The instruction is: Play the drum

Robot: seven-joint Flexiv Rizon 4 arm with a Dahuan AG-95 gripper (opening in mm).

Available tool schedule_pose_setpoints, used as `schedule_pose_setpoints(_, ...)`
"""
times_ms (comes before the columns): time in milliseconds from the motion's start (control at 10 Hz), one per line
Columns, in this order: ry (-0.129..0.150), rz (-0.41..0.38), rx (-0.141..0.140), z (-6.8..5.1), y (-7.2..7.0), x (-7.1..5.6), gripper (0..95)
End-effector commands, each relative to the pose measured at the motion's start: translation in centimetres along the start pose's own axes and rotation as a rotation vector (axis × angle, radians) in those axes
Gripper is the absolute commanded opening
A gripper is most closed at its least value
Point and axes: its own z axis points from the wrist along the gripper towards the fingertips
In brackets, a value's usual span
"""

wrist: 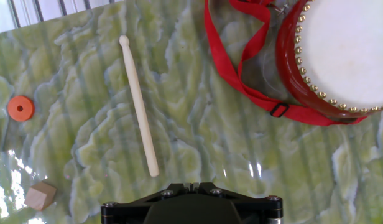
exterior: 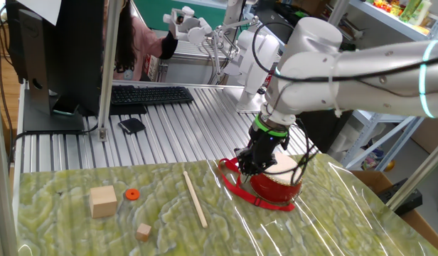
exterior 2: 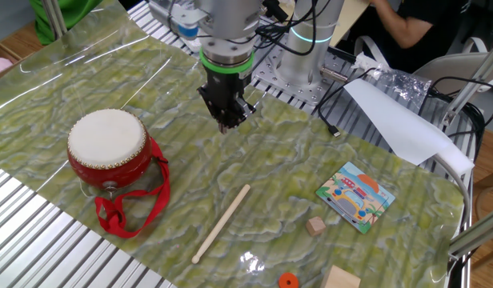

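Note:
The drum point(exterior 2: 109, 148) is small and round, with a red body, a cream skin and a red strap point(exterior 2: 126, 212). It stands upright on the green marbled mat. In the hand view the drum point(wrist: 347, 50) fills the top right corner. My gripper point(exterior 2: 228, 120) hangs above the mat, apart from the drum and to one side of it. Its jaws are shut with nothing between them. In one fixed view my gripper point(exterior: 247, 167) hides part of the drum point(exterior: 279, 186). A thin wooden stick point(wrist: 139, 106) lies flat on the mat, beside the strap point(wrist: 241, 68).
An orange disc point(wrist: 20, 108) and a small wooden cube point(wrist: 40, 195) lie beyond the stick. A larger tan cube point(exterior: 103, 201) sits near them. A picture card point(exterior 2: 356, 196) lies on the mat. A keyboard point(exterior: 151, 94) and a monitor stand behind the mat.

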Motion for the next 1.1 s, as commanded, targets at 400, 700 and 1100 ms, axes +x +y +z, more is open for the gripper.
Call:
schedule_pose_setpoints(400, -0.025, -0.071, 0.013, 1.6, 1.4, -1.1, 0.0)
schedule_pose_setpoints(700, -0.012, -0.095, 0.010, 2.5, 2.3, -1.4, 0.0)
schedule_pose_setpoints(1100, -0.014, -0.094, 0.004, 3.6, 3.3, -1.6, 0.0)
